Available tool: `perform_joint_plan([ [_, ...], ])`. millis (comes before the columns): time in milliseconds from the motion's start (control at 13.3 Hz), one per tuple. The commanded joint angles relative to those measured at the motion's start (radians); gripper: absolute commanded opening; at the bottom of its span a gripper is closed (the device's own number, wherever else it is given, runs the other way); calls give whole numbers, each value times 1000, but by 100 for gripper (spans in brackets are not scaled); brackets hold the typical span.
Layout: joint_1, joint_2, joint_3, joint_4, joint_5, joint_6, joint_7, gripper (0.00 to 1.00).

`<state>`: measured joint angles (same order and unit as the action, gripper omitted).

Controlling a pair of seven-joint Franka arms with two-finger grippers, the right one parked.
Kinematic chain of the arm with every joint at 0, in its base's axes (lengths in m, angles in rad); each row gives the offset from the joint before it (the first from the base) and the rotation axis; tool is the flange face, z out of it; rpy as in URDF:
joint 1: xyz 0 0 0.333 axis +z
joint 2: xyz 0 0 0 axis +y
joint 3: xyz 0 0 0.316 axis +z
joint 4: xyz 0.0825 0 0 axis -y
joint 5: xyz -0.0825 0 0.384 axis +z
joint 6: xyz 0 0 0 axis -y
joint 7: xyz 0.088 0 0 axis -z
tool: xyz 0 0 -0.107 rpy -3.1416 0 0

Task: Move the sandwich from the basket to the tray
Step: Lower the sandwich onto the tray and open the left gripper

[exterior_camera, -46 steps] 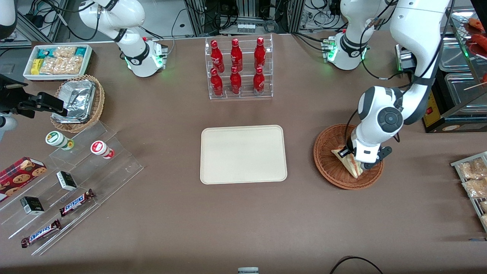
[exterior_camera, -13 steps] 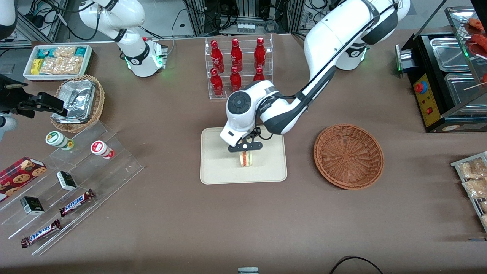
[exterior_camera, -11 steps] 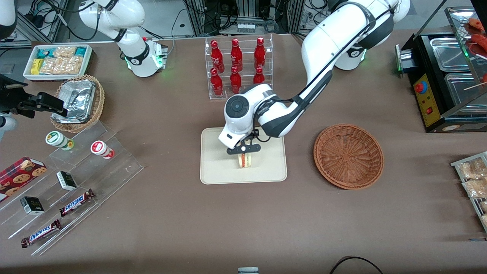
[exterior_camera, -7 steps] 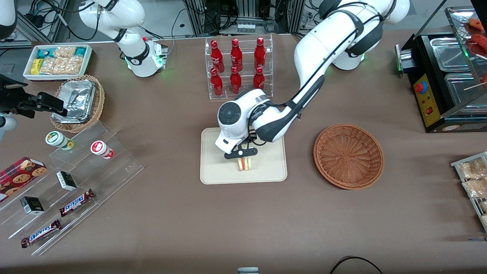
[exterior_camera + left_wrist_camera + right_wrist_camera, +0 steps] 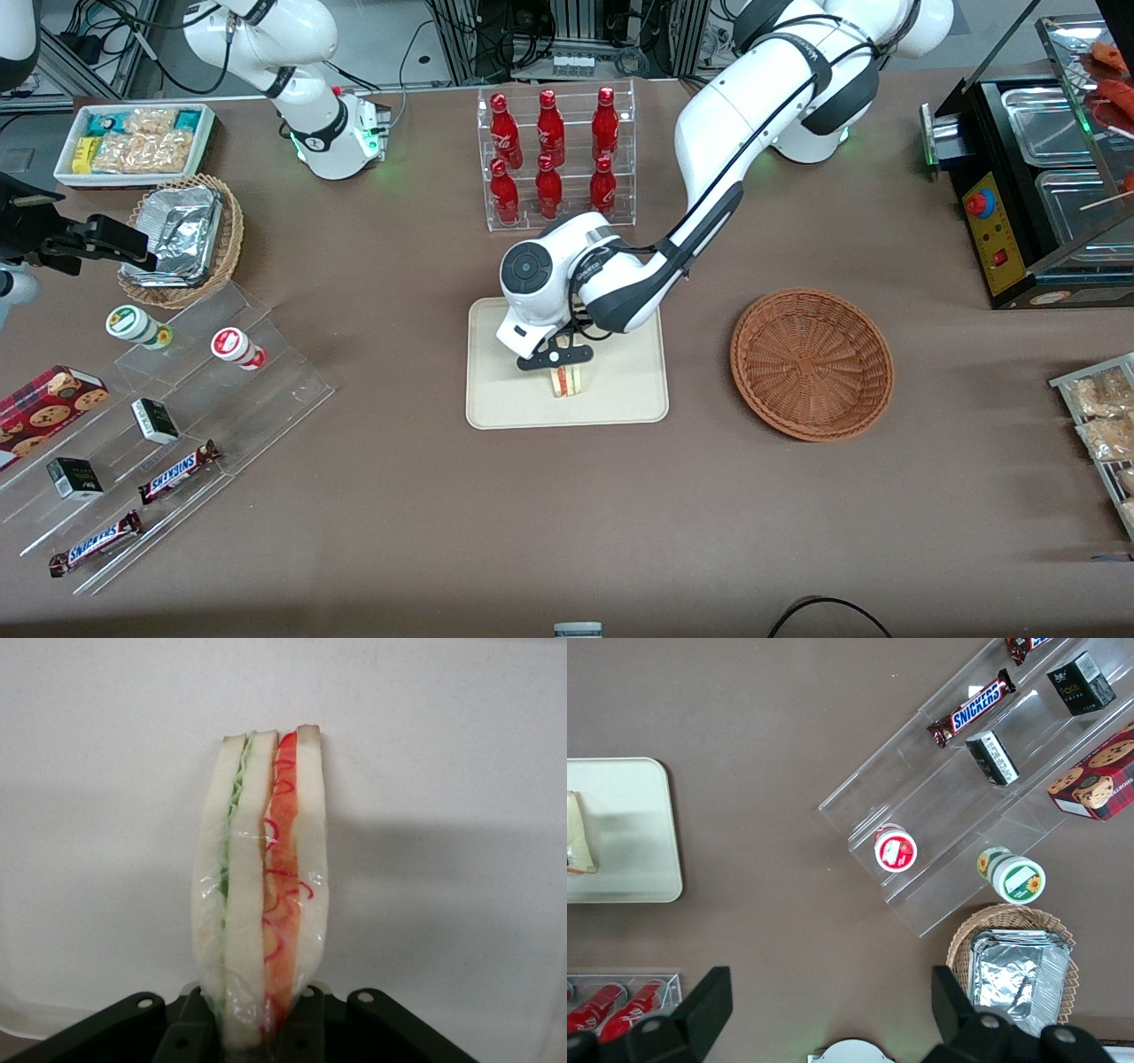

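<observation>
My left gripper point(image 5: 555, 360) hangs over the cream tray point(image 5: 620, 394), shut on the sandwich point(image 5: 567, 379). The sandwich is a wrapped wedge of pale bread with green and red-orange filling, held edge-on with its tip pointing down at the tray. In the left wrist view the sandwich point(image 5: 261, 877) sticks out from between the two black fingers point(image 5: 306, 1020) of the gripper point(image 5: 257, 1023), with the tray's pale surface point(image 5: 443, 771) under it. I cannot tell whether its tip touches the tray. The reddish-brown wicker basket point(image 5: 811, 363) sits empty beside the tray, toward the working arm's end.
A clear rack of red bottles point(image 5: 556, 159) stands farther from the front camera than the tray. Stepped acrylic shelves with snacks point(image 5: 177, 416), a foil-filled wicker basket point(image 5: 182, 239) and a white snack box point(image 5: 133, 142) lie toward the parked arm's end. A metal food warmer point(image 5: 1045, 177) stands at the working arm's end.
The gripper carried the sandwich out of the basket to the tray. Over the last second it drifted a little toward the parked arm's end and lower, still shut on it.
</observation>
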<state>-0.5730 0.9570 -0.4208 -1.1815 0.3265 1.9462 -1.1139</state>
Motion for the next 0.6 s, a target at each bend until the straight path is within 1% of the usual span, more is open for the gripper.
perform_joint_plan([
  [0, -18, 19, 8, 37, 19, -15, -11, 100],
  [300, -13, 8, 8, 39, 19, -16, 2, 100],
  [525, 10, -35, 1, 42, 6, -33, 11, 100],
])
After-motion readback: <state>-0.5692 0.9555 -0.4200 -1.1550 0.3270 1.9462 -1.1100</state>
